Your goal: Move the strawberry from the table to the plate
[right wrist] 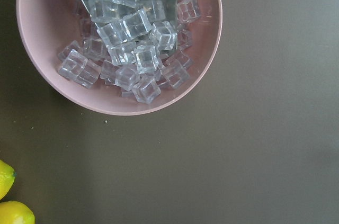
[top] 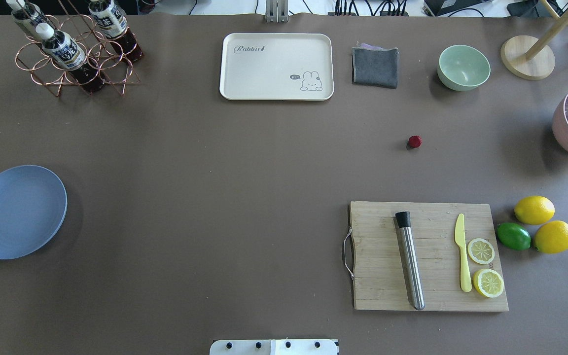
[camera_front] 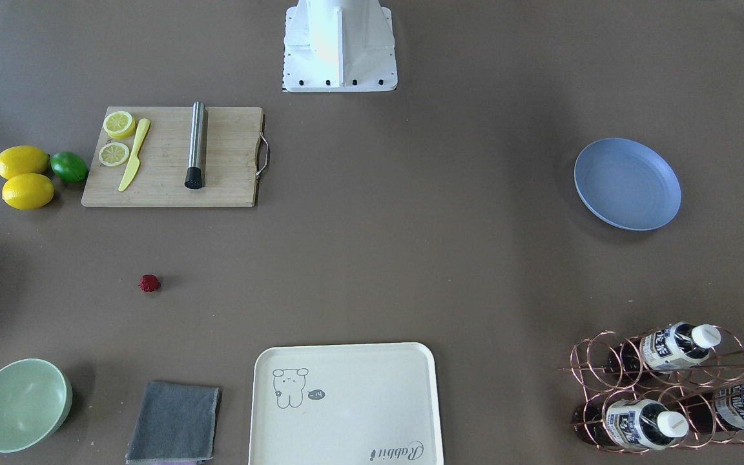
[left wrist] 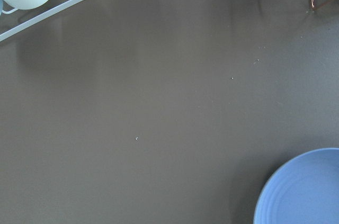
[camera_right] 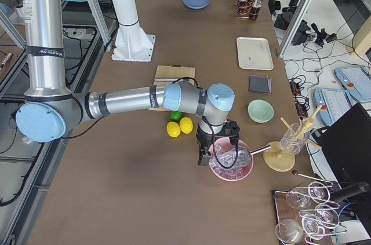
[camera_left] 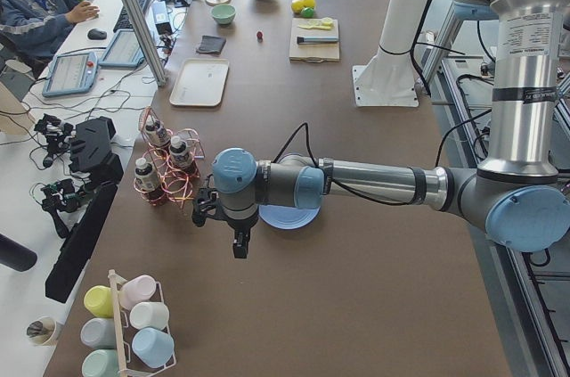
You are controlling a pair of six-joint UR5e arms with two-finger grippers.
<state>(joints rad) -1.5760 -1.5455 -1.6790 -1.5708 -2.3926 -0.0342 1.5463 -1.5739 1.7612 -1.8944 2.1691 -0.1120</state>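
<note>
Here, nearest the robot, a wooden board (top: 427,256); beyond it the bumpy dark red strawberry (top: 414,142) sits on the matte table (top: 215,197), well apart from the shallow ringed plate (top: 17,212). How the jaws of the left gripper (camera_left: 239,252) and right gripper (camera_right: 201,161) stand, I cannot tell.

So the table (camera_front: 411,258) is a matte grey-brown all over, the strawberry (camera_front: 148,283) is dark red, and the plate (camera_front: 627,184) is periwinkle blue with faint concentric rings. The bowl (camera_front: 20,403) is pale green, the cloth (camera_front: 174,421) is plain grey, and the tray (camera_front: 346,368) is cream with a grey line-drawn bunny and "Rabbit" in script. The lemons (camera_front: 21,161) are bright yellow and the lime (camera_front: 69,166) is green. The cutting board (camera_front: 230,161) is light wood, the knife (camera_front: 134,155) pale yellow, the muddler (camera_front: 196,145) steel with a black tip. The wire rack (camera_front: 595,352) is coppery, and the ice bowl (right wrist: 205,57) is dusty pink with clear cubes (right wrist: 145,57).
</note>
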